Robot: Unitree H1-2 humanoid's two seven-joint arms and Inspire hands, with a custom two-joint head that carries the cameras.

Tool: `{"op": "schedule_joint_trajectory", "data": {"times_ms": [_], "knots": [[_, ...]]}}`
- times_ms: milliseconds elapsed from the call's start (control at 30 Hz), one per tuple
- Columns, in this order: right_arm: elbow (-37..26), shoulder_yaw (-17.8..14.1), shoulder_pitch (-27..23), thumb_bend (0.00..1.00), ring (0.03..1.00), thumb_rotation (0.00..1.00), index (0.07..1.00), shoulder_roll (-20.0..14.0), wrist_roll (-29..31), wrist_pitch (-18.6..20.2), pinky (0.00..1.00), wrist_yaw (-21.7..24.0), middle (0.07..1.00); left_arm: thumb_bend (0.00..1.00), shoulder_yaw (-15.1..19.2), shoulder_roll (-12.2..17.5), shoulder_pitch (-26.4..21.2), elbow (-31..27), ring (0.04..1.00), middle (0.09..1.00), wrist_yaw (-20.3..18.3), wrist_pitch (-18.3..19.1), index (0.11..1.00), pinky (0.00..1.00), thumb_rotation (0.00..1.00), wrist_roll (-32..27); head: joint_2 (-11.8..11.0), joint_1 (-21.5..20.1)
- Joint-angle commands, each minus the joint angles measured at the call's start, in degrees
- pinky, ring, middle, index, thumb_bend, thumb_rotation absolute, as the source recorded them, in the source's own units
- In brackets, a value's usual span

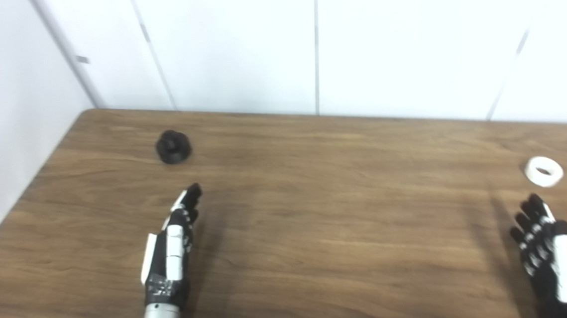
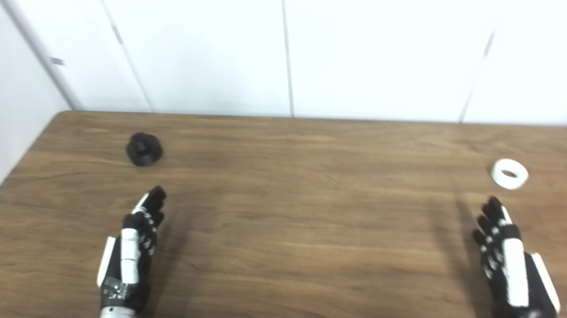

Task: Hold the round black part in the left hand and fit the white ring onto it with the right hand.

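table (image 1: 318, 226): wood grain, smooth | black part (image 1: 173, 146): matt | ring (image 1: 543, 171): white, smooth

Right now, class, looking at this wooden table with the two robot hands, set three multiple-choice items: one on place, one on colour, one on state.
1. The round black part lies: A) far left of the wooden table; B) far right; C) in a hand.
2. The small plastic ring is: A) red; B) white; C) blue.
3. The left hand is: A) gripping the ring; B) gripping the part; C) open, holding nothing.

Answers: 1 A, it sits beyond the left hand. 2 B, white, ahead of the right hand. 3 C, its fingers are extended and empty.
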Motion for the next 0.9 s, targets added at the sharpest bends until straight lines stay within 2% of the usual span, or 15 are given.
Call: {"op": "schedule_joint_trajectory", "data": {"times_ms": [0, 200, 333, 633, 700, 800, 867], "knots": [[-1.05, 0.09, -0.42, 0.5, 1.0, 1.0, 1.0, -0.92, 0.35, -1.55, 1.0, 0.84, 1.0, 0.58, -0.86, -3.61, 1.79, 1.66, 0.982, 0.947, 0.35, -2.28, 0.913, 1.0, 0.95, 0.05, -0.63, 0.6], [-1.5, 0.46, -0.21, 0.51, 1.0, 1.0, 1.0, -1.5, 0.0, -1.16, 1.0, 0.86, 1.0, 0.55, -1.68, -4.19, 1.8, 2.43, 0.988, 0.949, 0.75, -3.3, 0.912, 1.0, 0.94, 0.34, -2.12, 1.83], [-0.93, 0.63, -0.14, 0.51, 1.0, 1.0, 1.0, -1.62, 0.65, -2.31, 1.0, 1.52, 1.0, 0.54, -2.3, -4.11, 2.02, 2.38, 0.996, 0.955, 1.01, -2.68, 0.92, 1.0, 0.97, 0.81, -2.72, 1.56], [-0.22, 0.64, -0.02, 0.52, 1.0, 1.0, 1.0, -1.6, 0.62, -2.88, 1.0, 1.4, 1.0, 0.49, -3.17, -3.99, 2.3, 2.23, 1.0, 0.967, 1.4, -1.75, 0.936, 1.0, 0.98, 2.32, -3.05, 0.83], [-0.34, 0.52, 0.01, 0.52, 1.0, 1.0, 1.0, -1.71, 0.87, -2.49, 1.0, 1.38, 1.0, 0.49, -3.45, -3.72, 2.4, 1.55, 0.998, 0.965, 1.67, -0.63, 0.937, 1.0, 0.92, 3.81, -3.2, 1.13], [-0.59, 0.34, 0.02, 0.52, 1.0, 1.0, 1.0, -1.76, 1.08, -1.98, 1.0, 1.24, 1.0, 0.59, -3.74, -3.03, 2.24, -0.82, 0.981, 0.953, 2.53, 1.4, 0.938, 1.0, 0.64, 7.45, -3.38, 1.46], [-0.33, 0.38, -0.06, 0.49, 1.0, 1.0, 1.0, -1.75, 1.13, -2.75, 1.0, 1.4, 1.0, 0.64, -3.63, -2.7, 1.99, -2.44, 0.967, 0.945, 3.47, 2.52, 0.939, 0.99, 0.51, 9.98, -3.5, 1.39]]}}
